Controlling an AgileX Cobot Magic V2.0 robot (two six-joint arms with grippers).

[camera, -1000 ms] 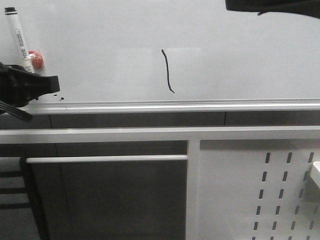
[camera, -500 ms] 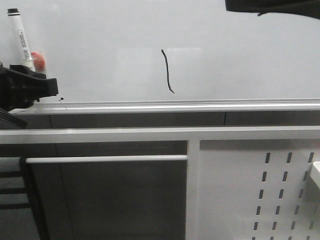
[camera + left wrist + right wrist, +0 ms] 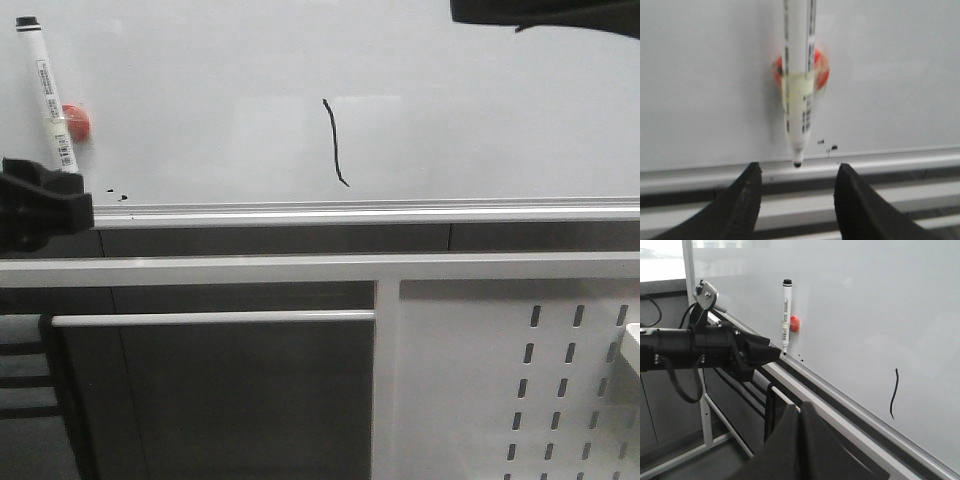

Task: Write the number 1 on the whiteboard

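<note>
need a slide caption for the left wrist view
Open left gripper below the marker, which hangs tip-down on an orange magnet against the whiteboard.

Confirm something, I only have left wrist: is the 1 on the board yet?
Observer: Yes. The front view shows the 1 on the whiteboard, a thin black stroke with a small hook at its lower end.
Operator: Where is it relative to the marker?
Observer: To the marker's right. The marker is at the board's far left and the stroke is near the middle, well apart from it.
Operator: Right arm?
Observer: The right gripper is off the board. Its fingers look pressed together, with nothing visible between them.
</note>
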